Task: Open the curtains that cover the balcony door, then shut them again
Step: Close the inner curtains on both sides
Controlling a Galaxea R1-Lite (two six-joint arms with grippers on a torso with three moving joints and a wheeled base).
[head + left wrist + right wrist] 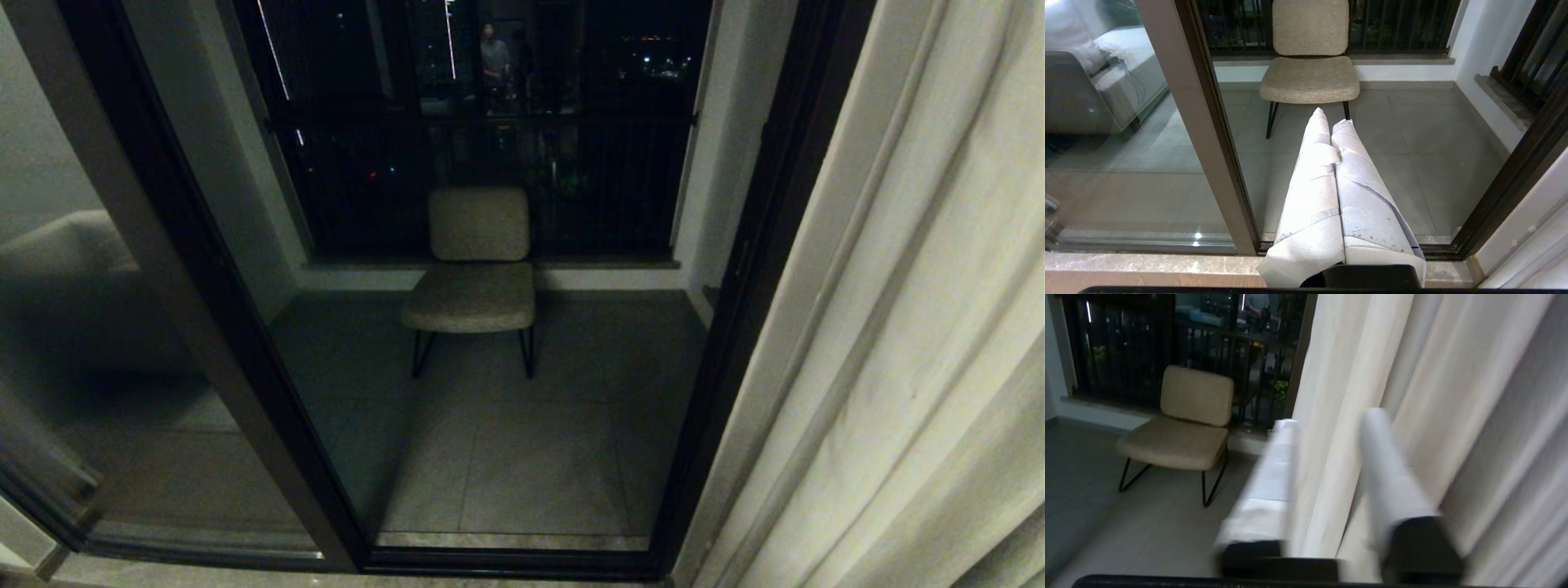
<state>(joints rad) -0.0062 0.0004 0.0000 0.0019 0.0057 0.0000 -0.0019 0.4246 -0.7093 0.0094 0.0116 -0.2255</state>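
- Night outside: beyond the open balcony door [269, 384], a tiled balcony floor [522, 457] runs back to a dark railing [490, 131], with a padded chair [478, 269] standing at about 12 o'clock from the robot.
- At 9 to 10 o'clock in the head view, the door's left pane reflects the room behind; its dark frame slants down toward the sill. No curtain shows on that side.
- Left gripper [1331, 116]: its white-wrapped fingers lie pressed together, closed on nothing, pointing at the chair through the open doorway. It looks parked, well apart from any fabric, which suits a step that one arm can do alone.
- Centre: the doorway stands uncovered, so I judge the opening half of the task is done and the closing half is at hand.
- At 2 to 4 o'clock in the head view, the curtains [914, 327] hang bunched in long pleats against the right door frame, where a drawn-back panel would rest.
- Right gripper [1327, 416]: its fingers stand apart, and the leading fold of the curtain hangs between them in the wrist view. Whether a finger touches the cloth I cannot tell. The gripper faces the fold's edge, probably because that edge is what must be caught to pull the panel back across.
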